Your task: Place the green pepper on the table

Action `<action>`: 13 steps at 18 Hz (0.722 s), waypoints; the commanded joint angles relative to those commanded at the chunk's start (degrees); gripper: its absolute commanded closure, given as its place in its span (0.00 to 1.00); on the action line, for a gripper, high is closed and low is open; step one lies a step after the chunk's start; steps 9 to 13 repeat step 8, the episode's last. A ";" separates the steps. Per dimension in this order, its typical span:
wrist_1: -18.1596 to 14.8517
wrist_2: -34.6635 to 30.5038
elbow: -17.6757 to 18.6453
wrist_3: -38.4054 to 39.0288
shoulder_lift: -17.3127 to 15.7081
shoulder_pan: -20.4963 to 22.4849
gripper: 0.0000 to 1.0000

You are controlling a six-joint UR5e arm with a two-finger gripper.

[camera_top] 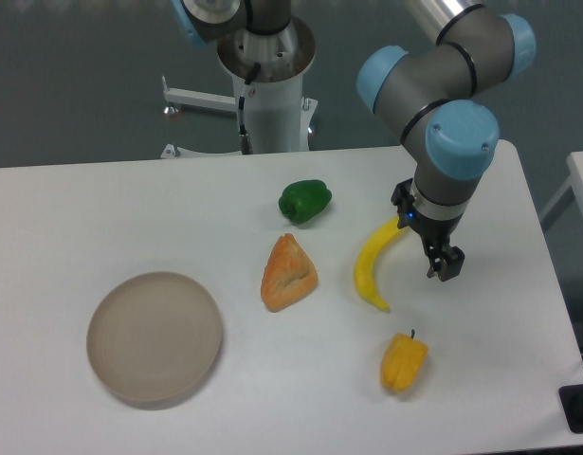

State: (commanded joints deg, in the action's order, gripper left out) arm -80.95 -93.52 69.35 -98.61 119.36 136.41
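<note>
The green pepper (304,201) is small, glossy and dark green. It rests on the white table (130,209), a little behind the middle. My gripper (441,267) hangs to the right of it, beyond the banana, pointing down just above the tabletop. Its fingers stand slightly apart with nothing between them. The gripper is well clear of the green pepper.
A yellow banana (373,265) lies just left of the gripper. An orange pastry-like wedge (288,275) lies in front of the green pepper. A yellow-orange pepper (403,362) sits near the front right. A round beige-grey plate (154,337) is at the front left. The robot base (270,95) stands behind the table.
</note>
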 joint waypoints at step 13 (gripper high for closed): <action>0.79 0.70 -0.35 0.44 1.05 -0.18 0.00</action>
